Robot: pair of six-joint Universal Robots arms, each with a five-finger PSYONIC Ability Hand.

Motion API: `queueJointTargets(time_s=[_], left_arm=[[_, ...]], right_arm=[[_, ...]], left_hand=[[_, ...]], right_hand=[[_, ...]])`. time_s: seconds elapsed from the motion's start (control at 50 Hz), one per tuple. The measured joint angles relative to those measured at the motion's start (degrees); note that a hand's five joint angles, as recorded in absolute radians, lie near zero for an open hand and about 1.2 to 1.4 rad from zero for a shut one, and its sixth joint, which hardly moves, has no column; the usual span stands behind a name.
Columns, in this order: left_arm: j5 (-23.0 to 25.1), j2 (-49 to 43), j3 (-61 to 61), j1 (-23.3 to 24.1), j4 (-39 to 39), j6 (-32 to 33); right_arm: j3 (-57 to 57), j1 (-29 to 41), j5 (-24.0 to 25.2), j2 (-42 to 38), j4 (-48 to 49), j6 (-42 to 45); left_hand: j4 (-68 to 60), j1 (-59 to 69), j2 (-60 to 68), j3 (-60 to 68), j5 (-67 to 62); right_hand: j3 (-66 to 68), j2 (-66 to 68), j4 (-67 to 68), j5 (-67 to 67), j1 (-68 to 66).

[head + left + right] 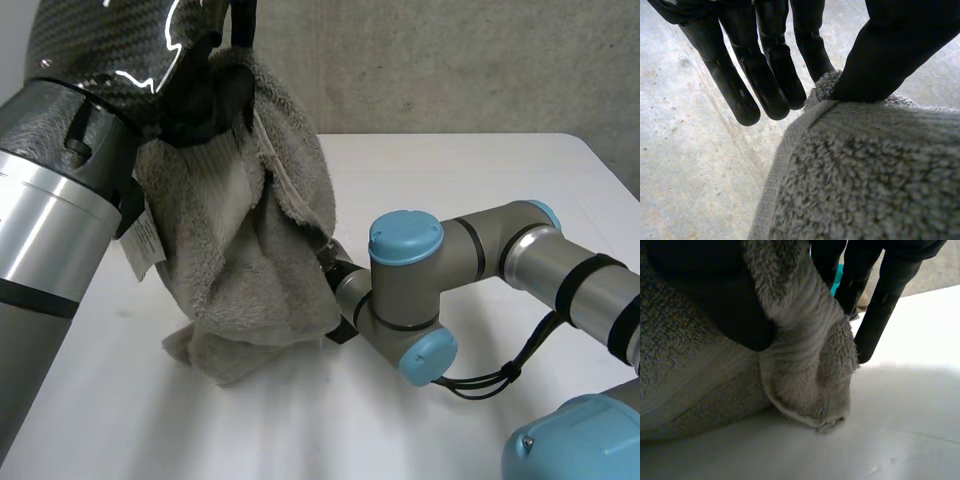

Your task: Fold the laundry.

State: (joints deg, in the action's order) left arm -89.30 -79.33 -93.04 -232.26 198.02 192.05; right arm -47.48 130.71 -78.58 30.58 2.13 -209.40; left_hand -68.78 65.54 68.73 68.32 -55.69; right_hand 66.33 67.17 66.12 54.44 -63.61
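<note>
1. While the left hand sits raised at the upper left of the head view, its thumb and fingers pinch the grey towel's top edge.
2. Below it, the towel hangs bunched, centre-left, with its lowest folds resting on the white table.
3. Mid-frame, at the towel's right side, the right hand clamps a lower towel corner between thumb and fingers, close to the table.

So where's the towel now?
In the head view, left of centre, the grey towel hangs from the left hand, its bottom on the white table.
</note>
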Motion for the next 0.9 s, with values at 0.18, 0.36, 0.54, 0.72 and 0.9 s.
queueJointTargets(time_s=[0.18, 0.36, 0.54, 0.72, 0.9], left_arm=[[0.0, 0.9, 0.8, -1.7, 0.4, 0.0], [0.5, 0.4, -2.0, -8.1, 0.6, -0.4], [6.0, -14.6, -8.7, -13.3, 4.5, -0.7], [7.6, -33.4, -5.8, -13.0, 6.9, -0.4], [7.1, -31.8, -1.2, -13.3, 5.2, -0.3]], right_arm=[[-8.4, -11.5, -0.8, 15.6, -0.1, 14.3], [-17.7, -21.4, -1.1, 34.7, -1.3, 36.2], [-23.7, -21.3, -0.8, 42.0, -8.2, 44.1], [-26.2, -21.2, -3.1, 31.8, -9.6, 52.6], [-26.1, -21.7, -9.5, 29.4, -6.5, 55.7]], left_hand=[[0.0, 0.0, 0.0, 0.0, 0.0], [0.0, 0.0, 0.0, 0.0, 0.0], [0.0, 0.0, 0.0, 0.0, 0.0], [21.4, -21.5, -21.4, -20.8, 18.7], [52.7, -48.9, -52.4, -52.0, 50.3]], right_hand=[[1.3, 0.1, 2.1, 0.2, 0.0], [1.5, 0.1, 2.2, 0.2, 0.0], [1.6, 0.3, 2.4, 0.2, 0.0], [-22.4, -25.4, -21.7, -23.0, 23.5], [-54.2, -54.9, -53.8, -51.7, 50.8]])
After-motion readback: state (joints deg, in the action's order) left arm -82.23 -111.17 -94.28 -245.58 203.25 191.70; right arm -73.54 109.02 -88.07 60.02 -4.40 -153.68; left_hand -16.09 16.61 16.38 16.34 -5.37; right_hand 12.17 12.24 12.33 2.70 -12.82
